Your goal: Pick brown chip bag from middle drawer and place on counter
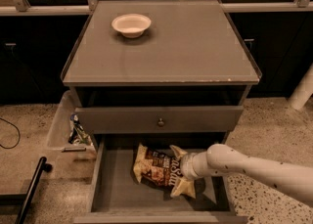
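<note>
One black bar (30,191) with a rounded tip lies slanted at far left on the speckled floor (266,120), above it one thin dark cable (9,137) in a loop. One clear plastic bin (59,120), thin-walled and rectangular, stands just beside the cabinet's left side with a few small items in it that are too small to name. One white bowl (131,24), round, shallow and smooth, sits on the back left part of the counter (195,47), a flat matte grey square top with a thin edge, chipped in places along the front. Below it, one grey drawer front (205,119) is pulled out a little and carries one small round knob (160,122). Under that, the middle drawer (113,189) is pulled out far: a grey box, low walls, flat floor. One brown chip bag (155,168) lies inside it, right of centre, crinkled, dark brown with cream-yellow edges and white lettering. One gripper (182,168) is down in the drawer at the bag's right half, touching it; whether it is clamped on the bag or apart cannot be told. One arm (259,169), off-white, smooth and tubular, runs out to the lower right. One white post (303,91) stands at far right.
</note>
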`<action>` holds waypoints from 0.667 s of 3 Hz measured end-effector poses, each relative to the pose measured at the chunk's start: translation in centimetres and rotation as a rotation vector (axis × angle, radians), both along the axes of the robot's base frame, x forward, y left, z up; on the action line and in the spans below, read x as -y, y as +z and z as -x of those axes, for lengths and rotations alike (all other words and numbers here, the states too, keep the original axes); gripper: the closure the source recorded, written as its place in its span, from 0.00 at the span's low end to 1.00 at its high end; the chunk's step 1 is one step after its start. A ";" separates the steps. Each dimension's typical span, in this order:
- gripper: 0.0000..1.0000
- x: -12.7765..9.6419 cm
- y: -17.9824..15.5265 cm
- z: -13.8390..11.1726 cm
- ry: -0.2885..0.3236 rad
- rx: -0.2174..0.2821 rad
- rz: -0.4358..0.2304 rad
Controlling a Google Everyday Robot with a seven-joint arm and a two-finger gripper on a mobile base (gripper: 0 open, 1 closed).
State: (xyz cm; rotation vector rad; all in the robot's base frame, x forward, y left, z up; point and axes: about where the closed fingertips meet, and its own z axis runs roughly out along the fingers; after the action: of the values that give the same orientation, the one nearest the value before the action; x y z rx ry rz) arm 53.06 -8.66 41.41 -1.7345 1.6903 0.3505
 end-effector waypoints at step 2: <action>0.00 -0.5 -2.5 -0.8 -0.016 -0.050 -0.018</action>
State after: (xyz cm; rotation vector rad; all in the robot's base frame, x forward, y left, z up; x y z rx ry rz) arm 53.88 -8.13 38.94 -1.7112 1.7309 0.4036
